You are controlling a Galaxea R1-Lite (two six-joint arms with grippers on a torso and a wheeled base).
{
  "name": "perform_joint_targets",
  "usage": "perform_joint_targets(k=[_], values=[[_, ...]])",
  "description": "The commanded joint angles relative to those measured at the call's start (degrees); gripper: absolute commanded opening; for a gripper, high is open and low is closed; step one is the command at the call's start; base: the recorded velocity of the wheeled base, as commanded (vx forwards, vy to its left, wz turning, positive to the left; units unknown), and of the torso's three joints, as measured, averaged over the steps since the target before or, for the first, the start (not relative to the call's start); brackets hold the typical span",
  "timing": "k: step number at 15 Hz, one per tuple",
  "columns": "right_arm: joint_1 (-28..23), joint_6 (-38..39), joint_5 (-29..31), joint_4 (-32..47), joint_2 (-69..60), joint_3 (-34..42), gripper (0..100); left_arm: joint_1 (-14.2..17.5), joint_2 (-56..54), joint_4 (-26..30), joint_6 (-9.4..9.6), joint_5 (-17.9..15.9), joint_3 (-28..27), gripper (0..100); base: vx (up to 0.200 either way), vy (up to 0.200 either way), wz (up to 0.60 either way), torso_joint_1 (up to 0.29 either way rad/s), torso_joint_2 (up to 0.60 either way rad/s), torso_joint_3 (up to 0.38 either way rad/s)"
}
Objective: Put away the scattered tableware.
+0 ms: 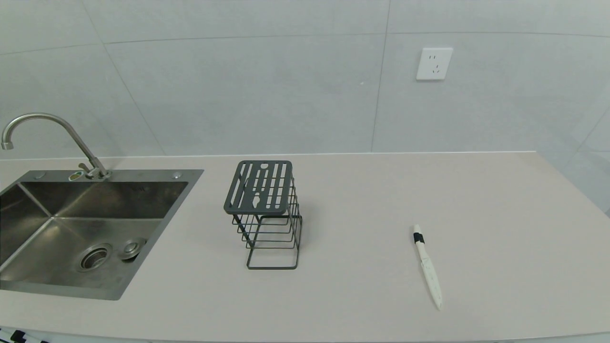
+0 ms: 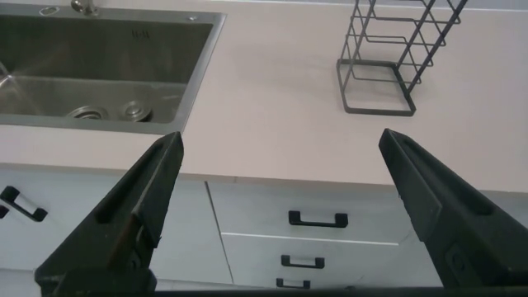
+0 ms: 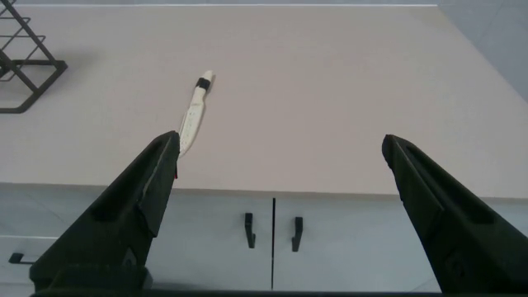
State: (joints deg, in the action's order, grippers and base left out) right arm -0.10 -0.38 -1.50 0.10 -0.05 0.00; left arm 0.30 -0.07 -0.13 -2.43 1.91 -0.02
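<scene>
A cream-white knife (image 1: 427, 267) with a black band near one end lies flat on the beige counter (image 1: 362, 286), right of centre; it also shows in the right wrist view as the knife (image 3: 195, 110). A dark wire rack (image 1: 264, 213) with a slotted top stands mid-counter, its base seen as the rack (image 2: 388, 58). My left gripper (image 2: 280, 198) hangs open in front of the counter edge, over the drawers. My right gripper (image 3: 280, 198) is open too, held off the counter's front edge, with the knife beyond it.
A steel sink (image 1: 71, 228) with a curved faucet (image 1: 52, 138) takes the counter's left end. A wall socket (image 1: 434, 63) sits on the tiled back wall. Drawers with black handles (image 2: 318, 219) and cabinet doors (image 3: 272, 231) lie below the counter front.
</scene>
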Motion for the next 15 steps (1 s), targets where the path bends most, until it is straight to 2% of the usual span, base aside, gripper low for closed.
perform_joint_targets(k=[1,12,15], values=[[0.0,-0.1,0.0,0.0,0.0,0.0,100,0.0,0.1,0.0,-0.04,0.0,0.0,100,0.0,0.0,0.0,0.144,0.0,0.119],[0.0,-0.9,-0.2,0.0,0.0,0.0,100,0.0,0.1,0.0,0.14,0.0,0.0,100,0.0,0.0,0.0,0.01,0.0,0.011],[0.0,-1.0,-0.2,0.0,0.0,0.0,100,0.0,0.1,0.0,0.23,0.0,0.0,100,0.0,0.0,0.0,0.111,-0.01,0.103]])
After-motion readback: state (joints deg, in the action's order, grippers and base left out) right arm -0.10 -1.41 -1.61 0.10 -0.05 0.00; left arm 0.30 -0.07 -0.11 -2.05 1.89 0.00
